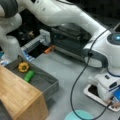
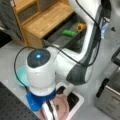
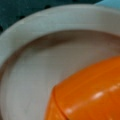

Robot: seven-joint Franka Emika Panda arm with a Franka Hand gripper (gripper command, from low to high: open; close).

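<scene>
In a front view my gripper hangs low over a pink bowl that sits in a white tray. A small green bit lies in the bowl. The wrist view is filled by the pale bowl's rim and a glossy orange object very close below the camera. No fingertips show in the wrist view, and I cannot tell whether the orange object is held. In a front view the white hand stands over the same tray at the lower right.
A grey bin holds a yellow pepper and a green vegetable; a wooden shelf stands beside it. A teal plate lies near the tray. A metal appliance is at a front view's right.
</scene>
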